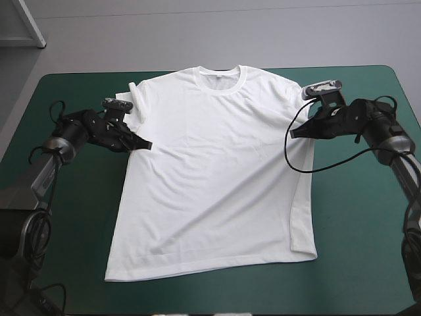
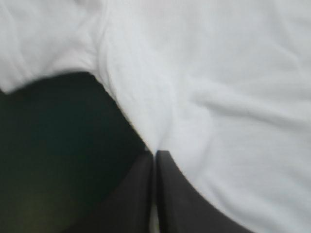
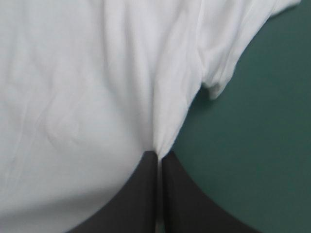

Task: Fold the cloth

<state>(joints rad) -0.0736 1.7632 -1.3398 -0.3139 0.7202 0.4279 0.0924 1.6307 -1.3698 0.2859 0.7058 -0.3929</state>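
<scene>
The white T-shirt (image 1: 214, 174) is spread out, its sides held up off the teal-green cover (image 1: 355, 217), collar toward the far edge, hem toward the near edge. My left gripper (image 1: 146, 145) sits at the shirt's left side just below the armpit, shut on the T-shirt's edge. In the left wrist view the fingers (image 2: 155, 158) meet in a point with the T-shirt (image 2: 218, 97) pinched between them, a crease running from the tips. My right gripper (image 1: 294, 132) is at the shirt's right side under the sleeve, shut on the T-shirt (image 3: 87, 97), its fingers (image 3: 158, 156) pinching a gathered ridge of fabric.
Neither sleeve is folded in on the shirt's body. Bare teal-green cover lies on either side of the shirt (image 1: 72, 217) and along the near edge. The table's far edge runs just past the collar.
</scene>
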